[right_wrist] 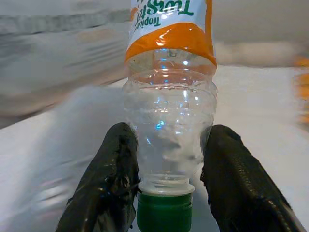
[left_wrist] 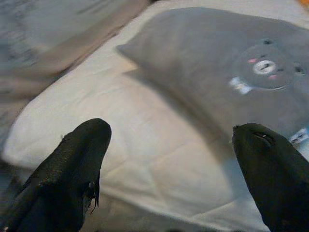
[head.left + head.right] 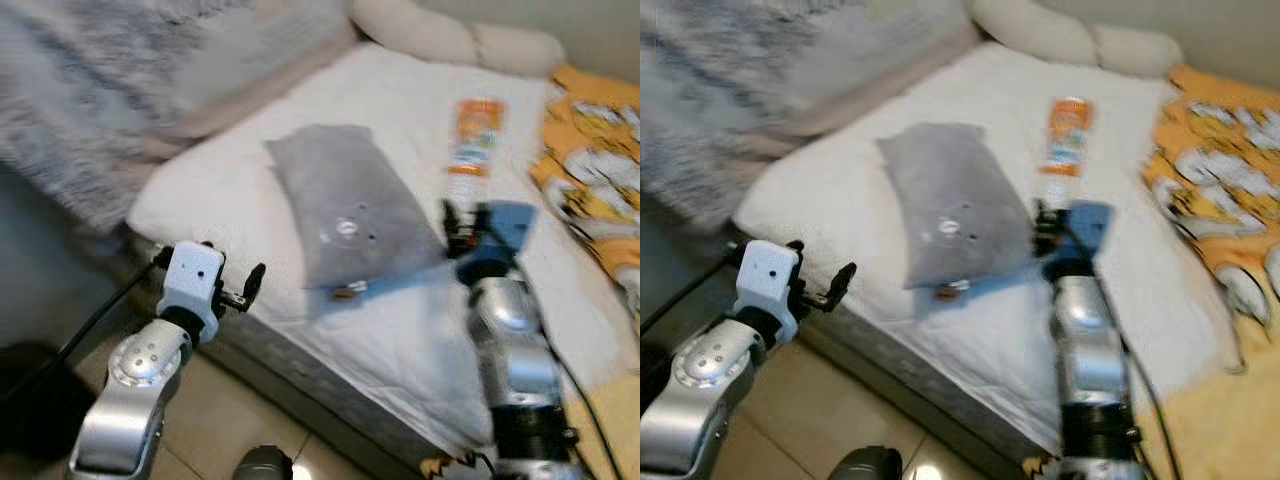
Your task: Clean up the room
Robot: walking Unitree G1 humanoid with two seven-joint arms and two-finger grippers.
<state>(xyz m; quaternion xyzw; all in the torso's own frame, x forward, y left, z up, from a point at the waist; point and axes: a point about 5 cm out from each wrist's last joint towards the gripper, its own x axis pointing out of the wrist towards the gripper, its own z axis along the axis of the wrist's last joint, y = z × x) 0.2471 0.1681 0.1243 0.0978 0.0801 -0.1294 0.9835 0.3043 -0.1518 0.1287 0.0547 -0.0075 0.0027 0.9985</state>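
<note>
A clear empty plastic bottle (image 3: 475, 135) with an orange label and green cap (image 1: 164, 212) is held up above the white bed sheet (image 3: 230, 190). My right gripper (image 1: 170, 133) is shut on the bottle (image 1: 169, 111) at its neck, one black finger on each side just above the cap. In the left eye view that gripper (image 3: 455, 222) sits at the bottle's near end. A flat grey pillow (image 3: 345, 200) with a small bear patch lies in the middle of the bed. My left gripper (image 3: 248, 287) is open at the bed's near corner, its fingers (image 2: 82, 154) spread wide and aimed at the pillow (image 2: 217, 63).
An orange patterned blanket (image 3: 590, 160) covers the right side of the bed. Cream pillows (image 3: 440, 35) lie at the far end, and a fluffy grey blanket (image 3: 100, 90) is heaped at the left. Tiled floor (image 3: 230, 410) runs along the bed's near edge.
</note>
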